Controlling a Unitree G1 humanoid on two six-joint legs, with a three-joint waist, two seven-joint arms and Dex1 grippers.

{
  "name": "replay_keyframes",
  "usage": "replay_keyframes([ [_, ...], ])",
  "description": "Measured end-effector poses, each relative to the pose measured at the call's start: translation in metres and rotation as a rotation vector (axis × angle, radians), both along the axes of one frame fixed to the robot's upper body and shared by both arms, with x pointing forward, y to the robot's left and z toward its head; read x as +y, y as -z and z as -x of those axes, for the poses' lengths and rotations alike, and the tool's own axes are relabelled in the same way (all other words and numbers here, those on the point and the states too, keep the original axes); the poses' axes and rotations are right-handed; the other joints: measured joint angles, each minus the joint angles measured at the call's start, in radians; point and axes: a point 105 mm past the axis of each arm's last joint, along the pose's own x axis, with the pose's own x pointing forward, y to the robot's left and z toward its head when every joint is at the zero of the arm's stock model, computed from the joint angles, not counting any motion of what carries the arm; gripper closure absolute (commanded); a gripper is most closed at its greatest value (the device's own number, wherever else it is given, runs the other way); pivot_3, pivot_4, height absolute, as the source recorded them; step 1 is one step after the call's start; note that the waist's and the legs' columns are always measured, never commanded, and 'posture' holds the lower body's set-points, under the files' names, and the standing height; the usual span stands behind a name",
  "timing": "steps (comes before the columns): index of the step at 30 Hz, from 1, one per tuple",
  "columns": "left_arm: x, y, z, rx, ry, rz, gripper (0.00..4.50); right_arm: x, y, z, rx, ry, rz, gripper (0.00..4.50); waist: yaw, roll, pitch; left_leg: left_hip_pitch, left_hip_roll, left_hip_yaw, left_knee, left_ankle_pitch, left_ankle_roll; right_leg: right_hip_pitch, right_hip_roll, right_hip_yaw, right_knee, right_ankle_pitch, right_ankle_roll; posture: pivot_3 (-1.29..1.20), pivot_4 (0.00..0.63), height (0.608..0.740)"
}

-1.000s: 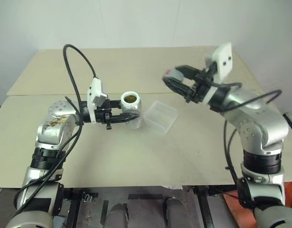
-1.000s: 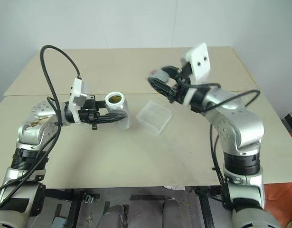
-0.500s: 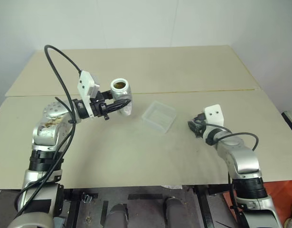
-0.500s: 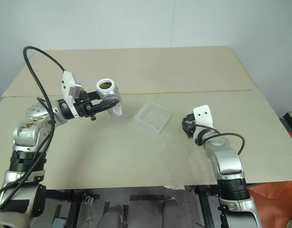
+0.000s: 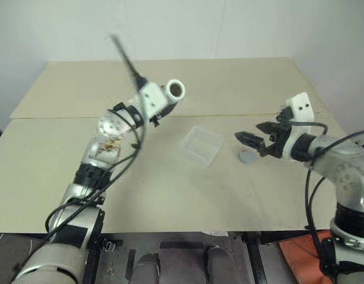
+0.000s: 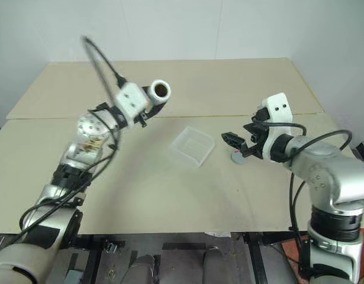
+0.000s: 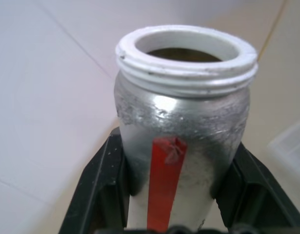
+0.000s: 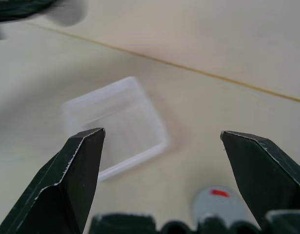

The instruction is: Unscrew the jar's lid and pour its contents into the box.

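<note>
Jar (image 7: 181,141) open, lifted beside box (image 5: 200,144) – left gripper (image 7: 181,195) clamps it. Lid (image 5: 247,156) down near box; right gripper (image 5: 248,141) spread, empty. Next – tip jar over box.

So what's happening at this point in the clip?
The left end effector is shut on the open jar, holding it up off the table, mouth tipped toward the box. The lid lies on the table beside the box, and the right end effector hangs open just above it. Nothing seems poured yet.
</note>
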Motion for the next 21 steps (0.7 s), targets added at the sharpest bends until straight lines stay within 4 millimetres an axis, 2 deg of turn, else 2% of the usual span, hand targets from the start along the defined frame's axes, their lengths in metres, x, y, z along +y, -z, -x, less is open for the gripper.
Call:
replay_keyframes([
  [5,-0.034,-0.013,-0.003,-0.499,0.061,-0.39,2.6,0.008,-0.014,0.009,0.0,-0.102,0.009,0.05,0.011,0.0,0.0,-0.006,-0.001,0.0,0.001,0.0,0.0,-0.002,-0.001,-0.001,-0.001,0.001,0.002,0.0,0.15,0.74],
  [8,-0.048,-0.015,-0.003,-0.704,0.122,-0.574,2.6,0.016,-0.018,0.017,-0.009,-0.166,0.008,0.05,0.017,0.0,0.0,-0.009,-0.002,0.0,0.002,0.0,0.0,-0.003,-0.002,-0.001,0.0,0.002,0.004,0.0,0.15,0.74],
  [12,-0.067,0.005,-0.002,-0.81,0.209,-0.73,2.6,0.017,-0.019,0.016,-0.015,-0.157,0.007,0.05,0.024,0.0,0.0,-0.009,-0.003,0.0,0.002,0.0,0.0,-0.003,-0.002,-0.001,0.0,0.003,0.005,0.0,0.15,0.74],
  [16,-0.075,0.025,-0.003,-0.845,0.26,-0.841,2.6,0.019,-0.023,0.015,-0.029,-0.155,-0.009,0.05,0.025,0.0,0.0,-0.01,-0.003,0.0,0.001,0.0,-0.001,-0.005,-0.002,-0.001,0.0,0.003,0.005,0.0,0.15,0.74],
  [21,-0.082,0.027,-0.005,-0.885,0.25,-0.881,2.6,0.02,-0.026,0.017,-0.045,-0.151,-0.017,0.05,0.034,-0.001,0.001,-0.011,-0.003,0.0,0.001,0.0,-0.001,-0.005,-0.002,-0.001,0.0,0.003,0.005,0.0,0.15,0.74],
])
